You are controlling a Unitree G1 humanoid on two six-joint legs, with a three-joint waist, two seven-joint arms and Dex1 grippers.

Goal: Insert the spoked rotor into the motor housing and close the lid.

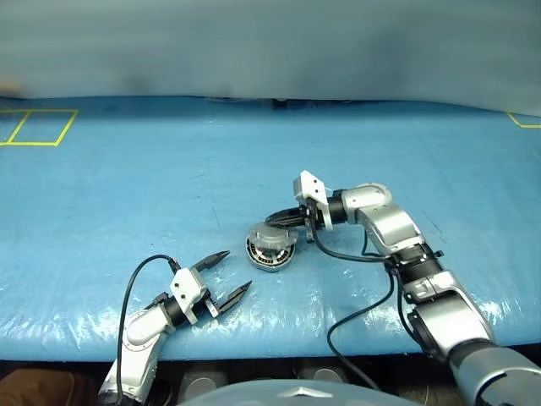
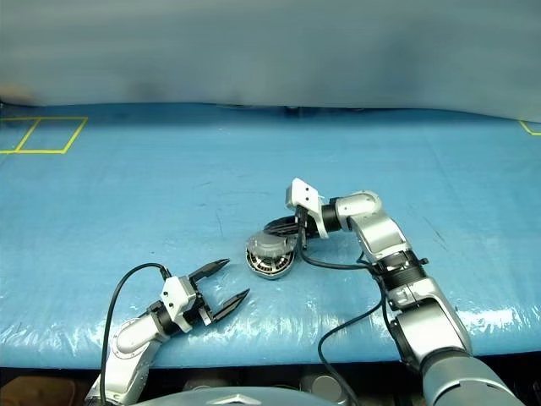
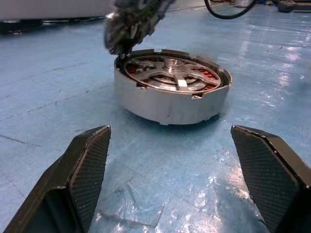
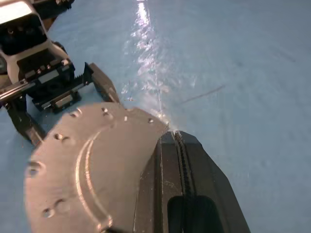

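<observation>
The silver motor housing point(image 3: 170, 104) sits on the blue table, copper windings showing at its rim. The spoked rotor point(image 3: 172, 73) lies inside it, silver spokes and hub facing up. The lid point(image 4: 82, 165) is tilted over the housing's far side with its plain silver outer face towards the right wrist camera; in the left eye view the lid point(image 1: 272, 236) is blurred. My right gripper point(image 1: 279, 219) is shut, its fingers point(image 4: 165, 194) lying against the lid's edge. My left gripper point(image 1: 237, 271) is open, a short way in front of the housing and pointing at it.
A blue plastic sheet point(image 1: 127, 194) covers the table. Yellow tape squares point(image 1: 38, 127) mark its far left, and another yellow mark point(image 1: 526, 123) the far right. A black cable point(image 1: 363, 313) loops beside my right arm, near the table's front edge point(image 1: 279, 342).
</observation>
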